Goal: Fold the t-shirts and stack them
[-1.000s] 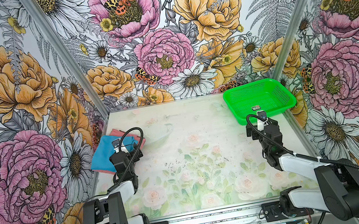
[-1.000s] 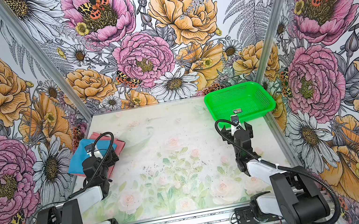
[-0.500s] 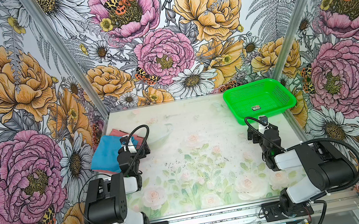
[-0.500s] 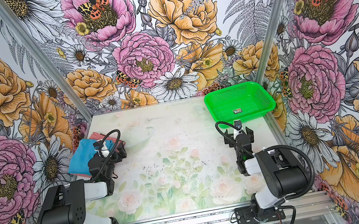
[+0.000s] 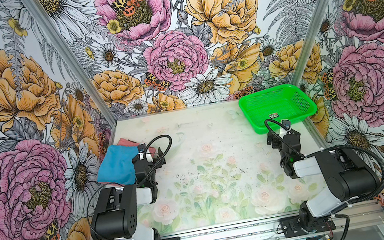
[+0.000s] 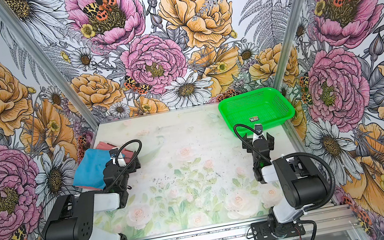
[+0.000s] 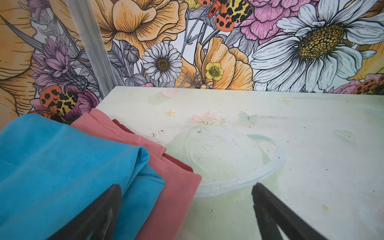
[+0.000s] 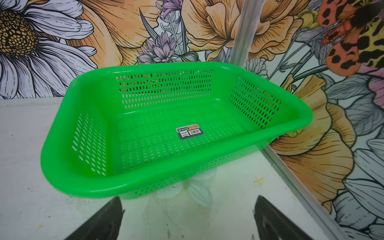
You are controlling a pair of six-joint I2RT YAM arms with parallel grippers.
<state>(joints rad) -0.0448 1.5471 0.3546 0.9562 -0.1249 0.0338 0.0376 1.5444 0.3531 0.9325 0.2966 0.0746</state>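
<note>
floral walls [image 5: 8,85], alu corner posts [image 5: 71,59], pale floral tabletop [image 5: 216,148]

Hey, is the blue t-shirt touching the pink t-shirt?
Touching. The left wrist view shows the blue t-shirt lying directly on top of the pink t-shirt, with no gap between them.

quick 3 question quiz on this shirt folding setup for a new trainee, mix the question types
1. True or false: the blue t-shirt lies on top of the pink t-shirt.
2. What is inside the green basket?
A. a folded shirt
B. only a sticker label
C. a gripper
3. Fill in: the jaws of the left gripper and the right gripper both stand ____.

Key
1. True. The blue one covers most of the pink one, which shows only along the edges.
2. B
3. open, and neither holds anything
</note>
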